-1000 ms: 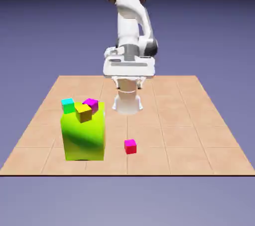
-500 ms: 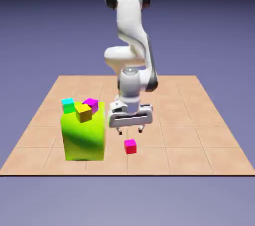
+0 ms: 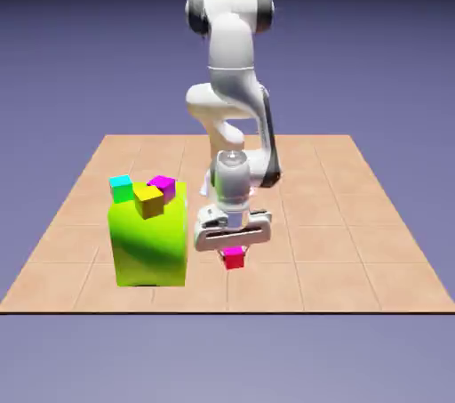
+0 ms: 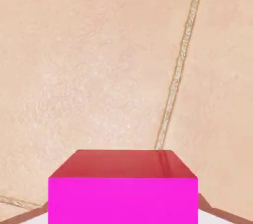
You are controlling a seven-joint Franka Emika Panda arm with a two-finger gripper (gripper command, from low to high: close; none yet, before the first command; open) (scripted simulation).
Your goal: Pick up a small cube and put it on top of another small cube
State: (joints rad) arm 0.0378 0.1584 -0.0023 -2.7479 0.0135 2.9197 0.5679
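Gripping the small crimson-pink cube (image 3: 234, 258), the white two-finger tool (image 3: 234, 253) occupies the lower centre of the exterior view, above the tan tiled counter (image 3: 355, 241). Left of it, near but apart, a large lime-green block (image 3: 149, 245) carries cyan-green (image 3: 122, 189), yellow (image 3: 149, 201) and purplish-magenta (image 3: 162, 187) cubes.

Big lime-green block (image 3: 149, 252) at the exterior view's left, tan tiled tabletop (image 3: 342, 245), blue-violet backdrop (image 3: 373, 54)
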